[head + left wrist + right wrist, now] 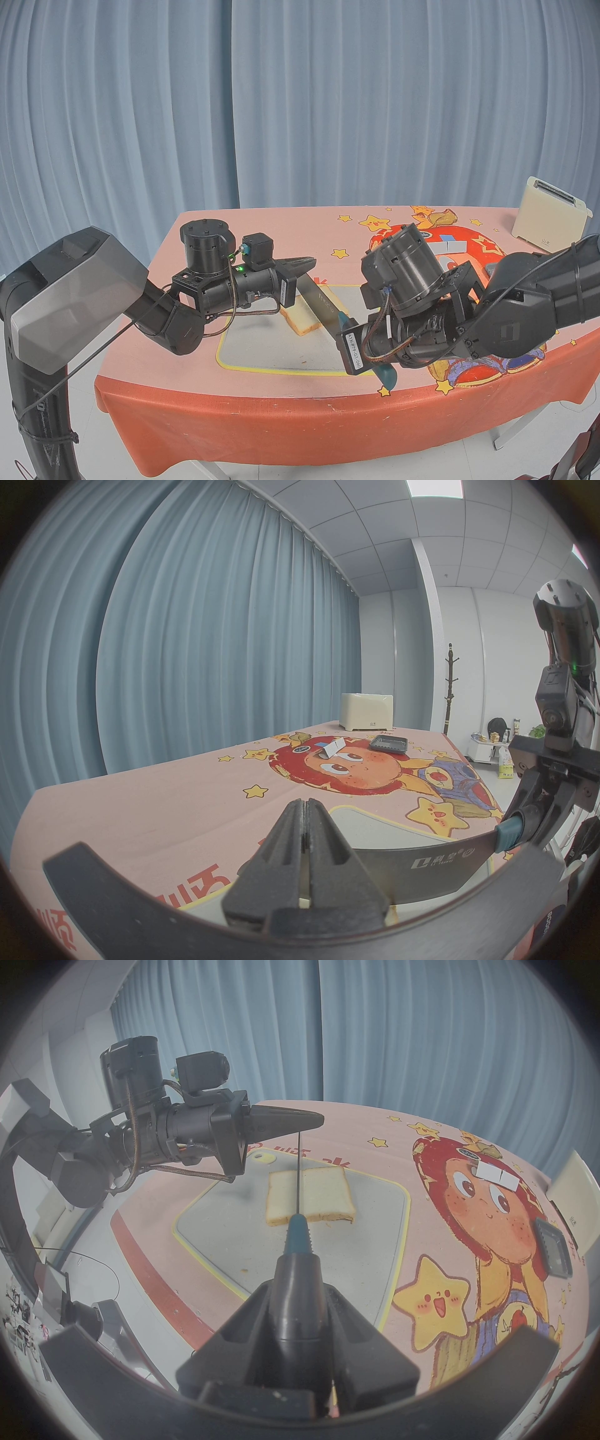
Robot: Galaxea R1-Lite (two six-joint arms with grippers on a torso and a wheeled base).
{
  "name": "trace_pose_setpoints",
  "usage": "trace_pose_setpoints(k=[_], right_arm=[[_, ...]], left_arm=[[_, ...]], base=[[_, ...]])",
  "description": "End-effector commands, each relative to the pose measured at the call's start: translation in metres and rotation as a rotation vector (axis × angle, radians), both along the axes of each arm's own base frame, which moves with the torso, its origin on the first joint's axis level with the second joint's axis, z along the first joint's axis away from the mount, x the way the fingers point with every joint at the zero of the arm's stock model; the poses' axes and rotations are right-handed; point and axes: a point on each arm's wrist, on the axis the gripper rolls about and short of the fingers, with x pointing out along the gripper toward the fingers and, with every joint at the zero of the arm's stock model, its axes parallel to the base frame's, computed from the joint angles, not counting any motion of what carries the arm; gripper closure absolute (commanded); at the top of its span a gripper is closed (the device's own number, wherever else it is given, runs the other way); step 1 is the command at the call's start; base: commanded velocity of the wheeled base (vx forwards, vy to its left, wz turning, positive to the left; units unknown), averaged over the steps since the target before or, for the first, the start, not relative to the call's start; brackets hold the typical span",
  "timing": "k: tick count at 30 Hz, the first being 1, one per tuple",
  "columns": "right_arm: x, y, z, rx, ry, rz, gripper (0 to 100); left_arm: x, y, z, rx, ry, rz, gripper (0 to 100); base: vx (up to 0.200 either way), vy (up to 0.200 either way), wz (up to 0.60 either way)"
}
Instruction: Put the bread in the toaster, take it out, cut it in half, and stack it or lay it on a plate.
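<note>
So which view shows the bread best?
The right wrist view: the whole bread lies on the mat, the knife edge-on over its middle. The head view has the knife hiding part of it. The left wrist view gives at most a sliver.

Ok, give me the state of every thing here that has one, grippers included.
bread, flat on the cutting mat, uncut as far as shows.
knife, on edge over the bread's middle, handle in the right gripper.
right gripper, shut on the knife.
left gripper, shut, empty, at the blade's far end.
toaster, upright at the table's far corner.
tray, empty.
</note>
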Motion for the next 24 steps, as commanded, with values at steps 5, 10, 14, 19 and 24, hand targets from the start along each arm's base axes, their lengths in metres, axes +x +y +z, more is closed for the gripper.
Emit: trace_pose_setpoints(k=[5,10,14,19,24], right_arm=[[0.000,0.000,-0.003,-0.007,0.003,-0.002,100],[0.000,0.001,-0.005,-0.013,0.008,-0.001,100],[0.000,0.002,-0.004,-0.010,0.005,0.002,100],[-0.002,0.004,-0.003,-0.009,0.004,0.008,100],[-0.002,0.004,-0.001,-0.004,-0.002,0.007,100]], left_arm=[[-0.002,0.000,-0.007,0.012,0.017,-0.001,100],[-0.004,0.002,-0.012,0.021,0.034,0.001,100],[-0.005,0.004,-0.014,0.025,0.042,0.004,100],[-0.004,0.006,-0.015,0.028,0.048,0.010,100],[-0.005,0.007,-0.018,0.032,0.055,0.010,100]], base=[[0.000,0.000,0.00],[0.000,0.000,0.00],[0.000,0.000,0.00],[0.000,0.000,0.00],[0.000,0.000,0.00]])
